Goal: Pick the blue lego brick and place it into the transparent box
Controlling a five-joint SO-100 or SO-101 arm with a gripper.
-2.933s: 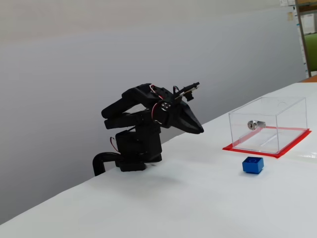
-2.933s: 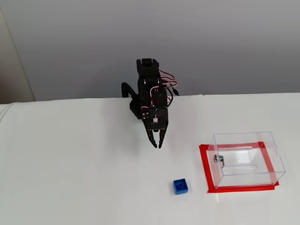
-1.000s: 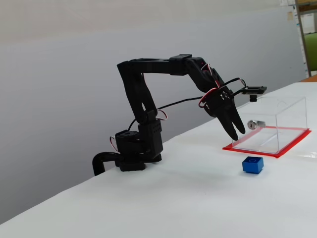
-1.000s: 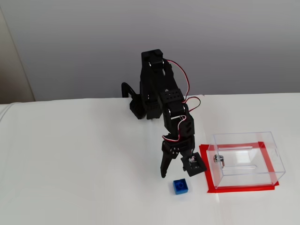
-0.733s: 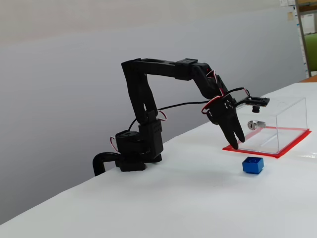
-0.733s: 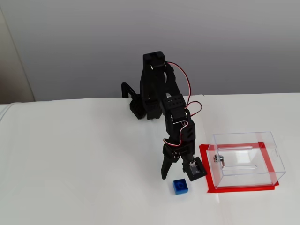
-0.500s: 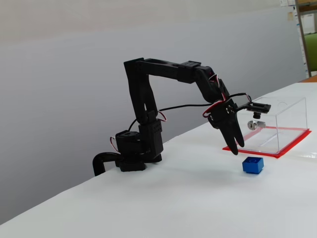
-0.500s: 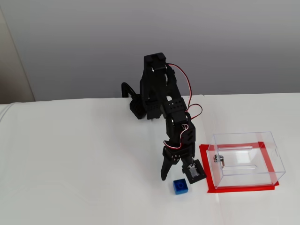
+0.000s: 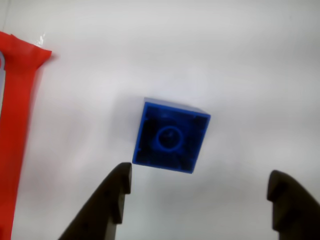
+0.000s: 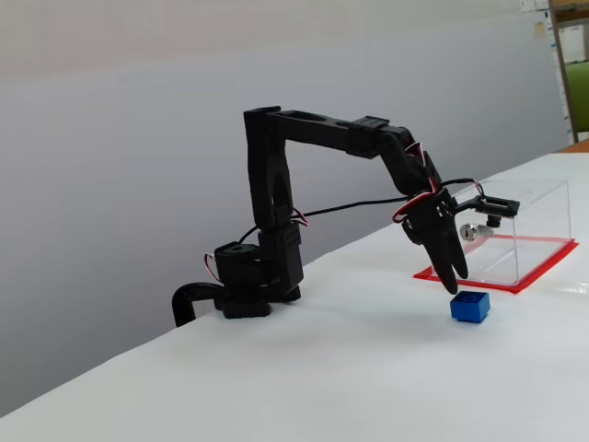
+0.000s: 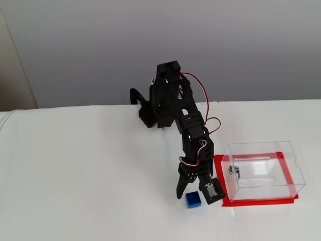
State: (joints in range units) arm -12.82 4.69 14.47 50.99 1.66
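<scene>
The blue lego brick (image 9: 171,142) lies on the white table, hollow side up, just beyond and between my two dark fingertips in the wrist view. My gripper (image 9: 199,176) is open, its fingers spread wider than the brick and holding nothing. In both fixed views the gripper (image 10: 456,281) (image 11: 191,194) points down just over the brick (image 10: 470,306) (image 11: 192,200), which sits close to the left of the transparent box (image 10: 515,214) (image 11: 261,145). The box stands on its red base (image 11: 251,202) (image 9: 15,125), with a silver lock (image 10: 472,231) (image 11: 233,170) on one wall.
The arm's base (image 10: 248,281) is clamped at the table's far edge, in front of a grey wall. White tabletop (image 11: 90,175) stretches to the left of the arm and in front of the brick.
The arm has reached further out and lowered, bringing the open gripper down over the brick. Brick and box have not moved.
</scene>
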